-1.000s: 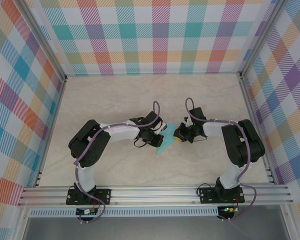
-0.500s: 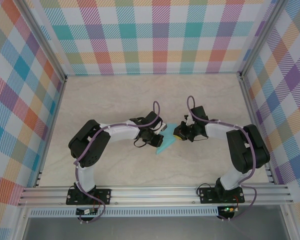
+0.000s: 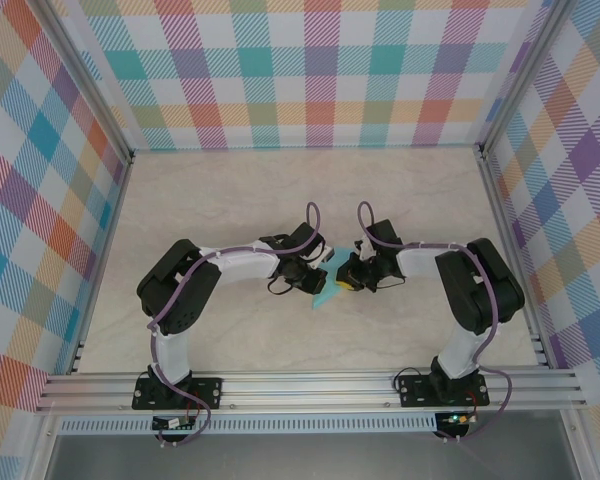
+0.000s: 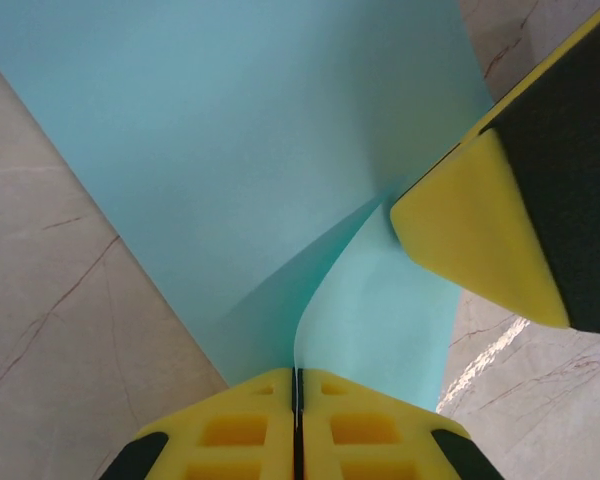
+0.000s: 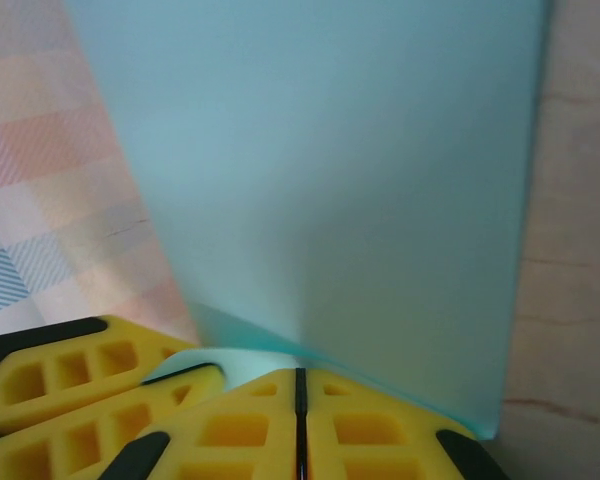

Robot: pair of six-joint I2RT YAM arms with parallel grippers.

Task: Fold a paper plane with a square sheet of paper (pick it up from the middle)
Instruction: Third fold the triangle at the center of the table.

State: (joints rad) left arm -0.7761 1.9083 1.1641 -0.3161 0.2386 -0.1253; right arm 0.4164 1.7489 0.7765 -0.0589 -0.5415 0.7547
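From above, we see two arms bent toward each other over the middle of a pale, marble-patterned bench [image 3: 230, 200] with plaid walls [image 3: 320, 70] around it. The left pincer [image 3: 313, 277] and the right pincer [image 3: 346, 278] meet tip to tip, very nearly touching. The square sheet of paper [image 3: 327, 291] sits between them, a small turquoise shape poking out just below both tips, toward the arm bases.

From the left wrist camera, we see the left pincer's two yellow fingers [image 4: 235, 430] pressed flat together, with only a thin dark seam between them. The turquoise sheet runs straight into that seam, so this pincer is clamped tight on the paper. The sheet fans out wide ahead of the fingertips. A curved crease rises from the seam to the yellow tip of the right pincer, which comes in from the upper right and touches the paper there. Bare bench shows on either side of the sheet.

From the right wrist camera, we see the right pincer's fingers [image 5: 370, 430] closed just as tightly. The sheet's lower edge meets their tips and appears pinched there, and the paper stands up ahead of them like a broad pale pane. The left pincer's yellow fingers lie close beside these tips, on their left.
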